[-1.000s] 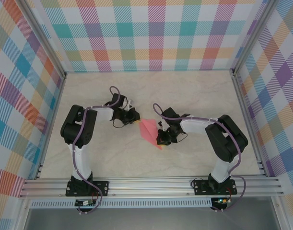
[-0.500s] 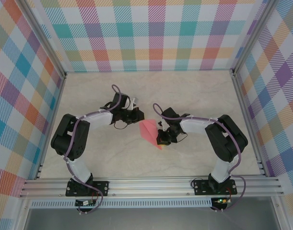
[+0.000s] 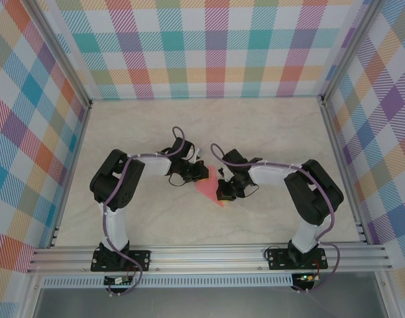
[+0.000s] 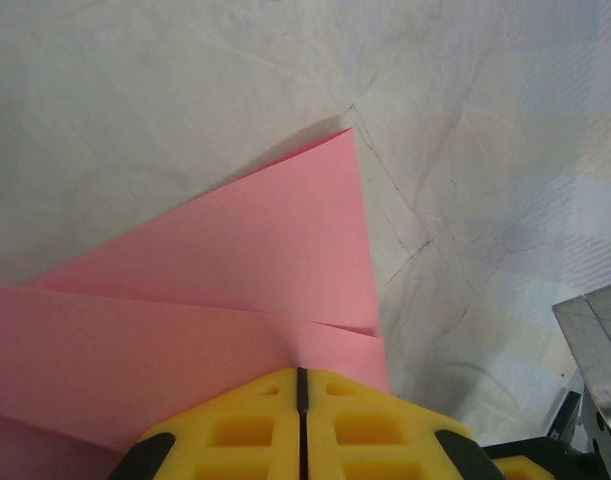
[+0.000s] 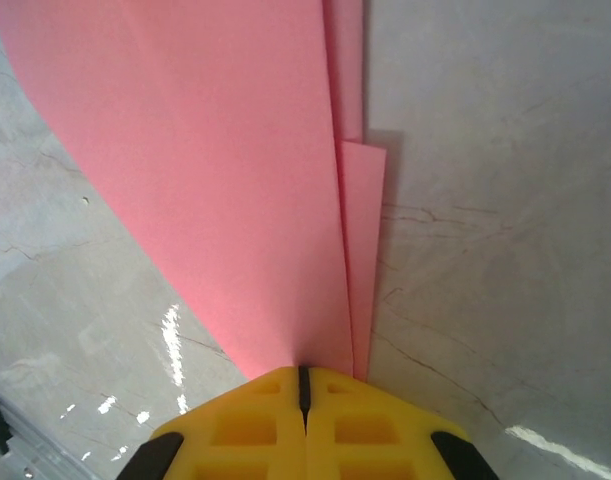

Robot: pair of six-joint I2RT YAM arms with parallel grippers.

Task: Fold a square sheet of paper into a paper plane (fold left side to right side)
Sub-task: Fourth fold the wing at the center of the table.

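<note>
Pink paper [image 3: 207, 191] lies mid-counter, partly folded into layers, between my two arms and a bit nearer the right one. In the left wrist view the paper [image 4: 235, 270] shows a triangular flap with a sharp corner pointing away, lying over a lower layer, and a thin shadow along its far edge, so that edge sits slightly off the counter [image 4: 135, 80]. In the right wrist view the paper [image 5: 215, 170] is one wide sheet on top, with narrower layers stepping out along its right edge; its left edge curves. My left fingers [image 4: 285, 395] are together, seam closed, tips down on the near part of the paper. My right fingers [image 5: 290, 390] are together too, tips at the spot where the layers converge. I can't tell if either pair pinches a layer or just presses. From above, the left fingers [image 3: 195, 173] are at the paper's upper left and the right fingers [image 3: 225, 191] at its right side. The counter [image 3: 122, 132] is pale marble, with plaid walls [image 3: 215, 46] around it.
</note>
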